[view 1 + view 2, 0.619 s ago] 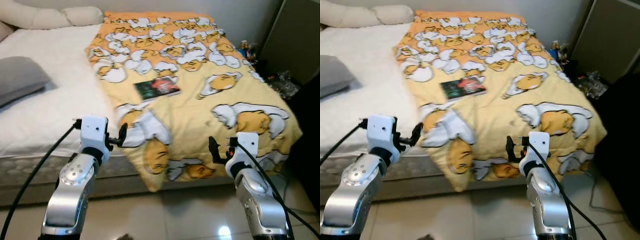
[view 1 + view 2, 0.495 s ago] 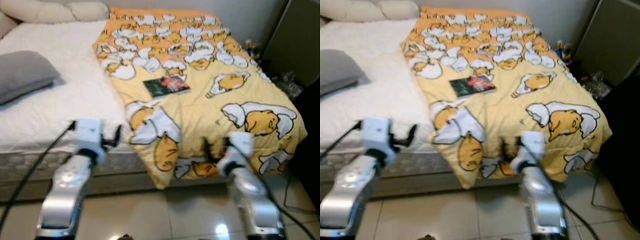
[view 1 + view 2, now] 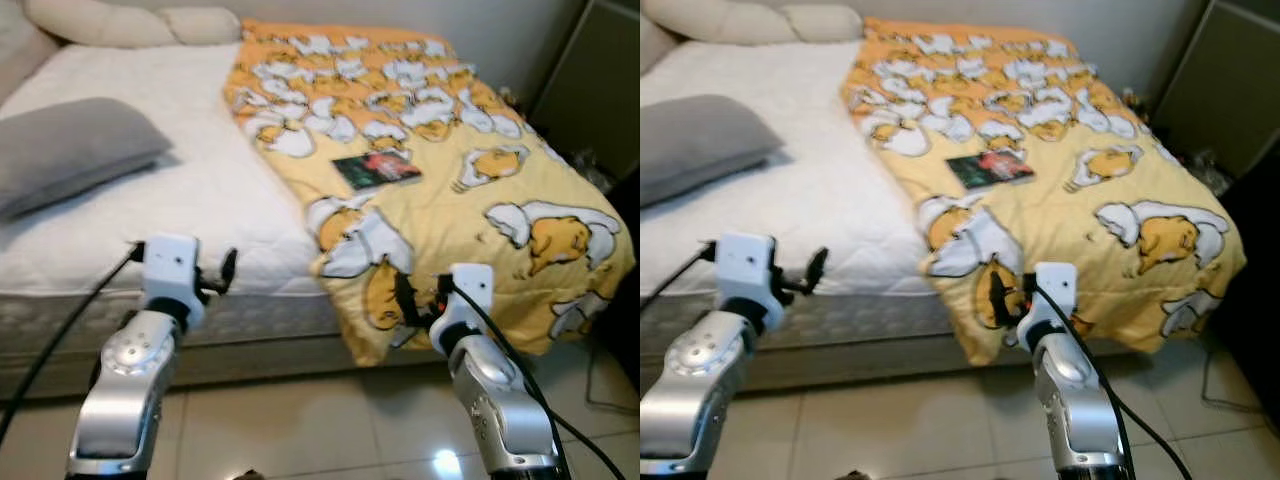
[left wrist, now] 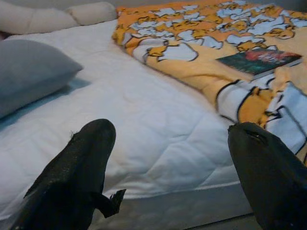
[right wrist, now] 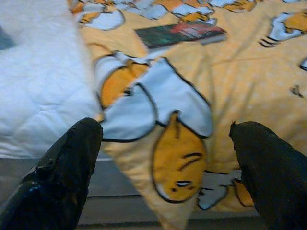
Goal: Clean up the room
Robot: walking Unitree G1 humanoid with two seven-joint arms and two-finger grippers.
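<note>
A dark book (image 3: 375,168) with a red and green cover lies flat on the yellow egg-print blanket (image 3: 480,160), near the middle of the bed. The blanket covers the bed's right half and hangs over the front edge. Both arms are raised in front of the bed's front edge. My left gripper (image 3: 228,270) is open before the white mattress (image 3: 200,200), with nothing between its fingers (image 4: 76,177). My right gripper (image 3: 405,300) is open just short of the hanging blanket corner, also holding nothing. The book (image 5: 180,33) lies well beyond the right fingers (image 5: 62,172).
A grey pillow (image 3: 70,150) rests on the mattress at left, and cream pillows (image 3: 130,22) lie at the head. A dark cabinet (image 3: 600,90) stands right of the bed with small clutter at its foot. Glossy tiled floor (image 3: 300,430) lies in front.
The whole picture has shifted: the camera has swung left, so the bed and book sit further right and more of the grey pillow shows. Both grippers stay open and apart from the bed.
</note>
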